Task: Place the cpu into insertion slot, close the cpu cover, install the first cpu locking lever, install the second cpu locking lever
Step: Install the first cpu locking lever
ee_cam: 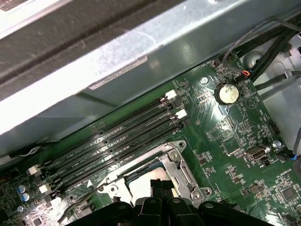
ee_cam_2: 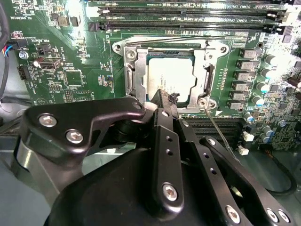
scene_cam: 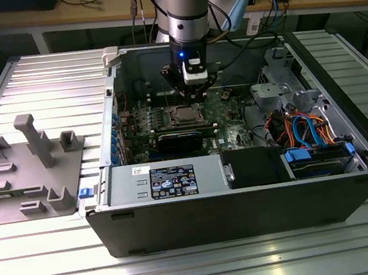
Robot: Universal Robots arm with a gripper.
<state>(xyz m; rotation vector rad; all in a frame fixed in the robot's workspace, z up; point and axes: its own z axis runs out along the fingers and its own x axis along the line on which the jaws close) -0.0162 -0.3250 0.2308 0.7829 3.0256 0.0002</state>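
Green board with dull silver-grey cpu under a shiny silver cover. Black gripper, black memory slots. Grey ribbed table, black case, orange and blue cables at right.

Arm vertical, gripper jaws closed together, pointing down.

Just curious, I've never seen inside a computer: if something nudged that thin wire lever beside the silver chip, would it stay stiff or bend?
The lever is a long, thin wire, so it would probably flex and spring rather than stay rigid. It looks light. One end seems to start at the frame around the chip, so a push would likely swing it, not slide it loose.
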